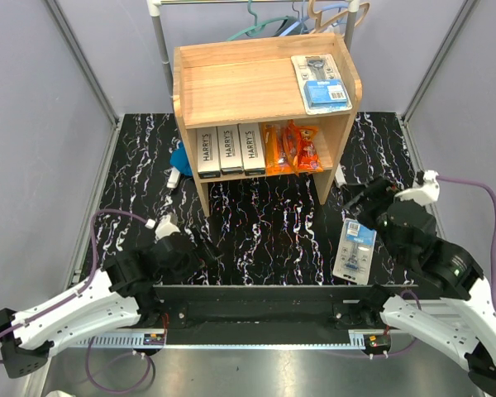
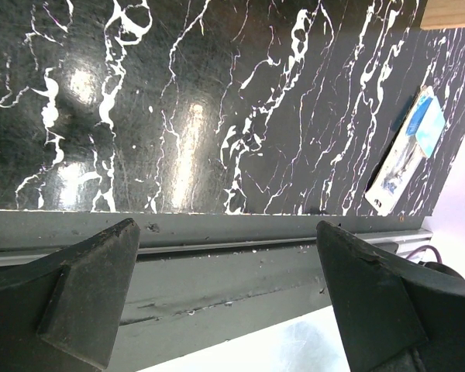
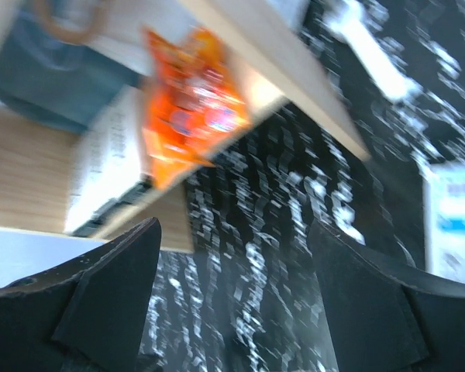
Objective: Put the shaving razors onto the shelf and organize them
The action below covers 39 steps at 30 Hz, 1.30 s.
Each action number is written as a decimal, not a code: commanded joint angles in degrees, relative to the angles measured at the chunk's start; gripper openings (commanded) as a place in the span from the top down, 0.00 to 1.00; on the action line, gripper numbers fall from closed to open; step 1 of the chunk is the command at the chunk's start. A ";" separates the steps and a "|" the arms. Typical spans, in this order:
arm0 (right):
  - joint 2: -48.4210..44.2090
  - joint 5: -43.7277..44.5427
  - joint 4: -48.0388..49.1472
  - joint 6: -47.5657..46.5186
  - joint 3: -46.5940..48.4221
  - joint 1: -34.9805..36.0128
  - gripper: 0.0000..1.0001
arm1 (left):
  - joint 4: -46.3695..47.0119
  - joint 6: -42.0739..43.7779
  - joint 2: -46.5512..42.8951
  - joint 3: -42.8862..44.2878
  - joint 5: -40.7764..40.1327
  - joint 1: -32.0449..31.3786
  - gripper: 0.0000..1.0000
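Note:
The wooden shelf (image 1: 231,83) stands at the back of the table. On its top lies one blister pack (image 1: 322,83) with a blue card. Its lower tier holds three white-and-black boxes (image 1: 230,149) and orange packets (image 1: 291,147). A second blister pack (image 1: 355,251) lies flat on the black marbled table, also visible from the left wrist (image 2: 409,151). My right gripper (image 1: 357,197) hovers open between that pack and the shelf's right leg. Its blurred wrist view shows an orange packet (image 3: 190,105), a white box (image 3: 108,167) and nothing between the fingers (image 3: 116,287). My left gripper (image 1: 205,248) is open and empty near the front rail.
A metal clothes rail with hangers (image 1: 314,16) stands behind the shelf. A blue object (image 1: 180,157) and a small white item (image 1: 174,176) lie by the shelf's left leg. Grey walls close in both sides. The arms' mounting rail (image 2: 217,256) runs along the near edge.

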 commanded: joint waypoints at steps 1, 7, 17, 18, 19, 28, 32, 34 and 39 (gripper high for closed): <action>-2.53 2.55 -16.80 10.61 -4.58 -0.34 0.14 | 3.67 0.96 1.05 0.27 1.02 0.19 0.01; -4.21 -1.84 -24.38 21.77 -13.45 -0.34 0.16 | 4.46 0.96 0.96 -0.43 1.73 0.19 0.01; -1.40 -7.48 -27.72 28.55 -22.35 -0.34 0.17 | 5.95 2.45 1.83 0.09 3.04 0.19 0.01; -0.96 -7.57 -27.38 28.65 -22.61 -0.34 0.18 | 6.04 3.15 3.06 0.36 3.48 0.19 0.01; -0.43 -7.48 -27.20 29.17 -23.14 -0.34 0.18 | 6.13 3.42 3.68 0.62 3.75 0.19 0.01; 7.65 -11.42 -18.34 17.61 -24.02 -8.31 0.20 | 9.03 5.09 7.11 1.07 6.21 -0.07 0.01; 11.69 -20.56 -9.04 8.27 -25.51 -18.67 0.20 | 9.29 4.57 6.06 -0.08 6.39 -0.16 0.01; 14.67 -24.96 -6.73 4.05 -25.96 -22.48 0.20 | 9.38 4.48 5.71 -0.51 6.39 -0.16 0.01; 19.78 -26.99 -4.09 -1.49 -24.91 -29.08 0.21 | 9.38 4.48 4.92 -0.52 6.39 -0.16 0.01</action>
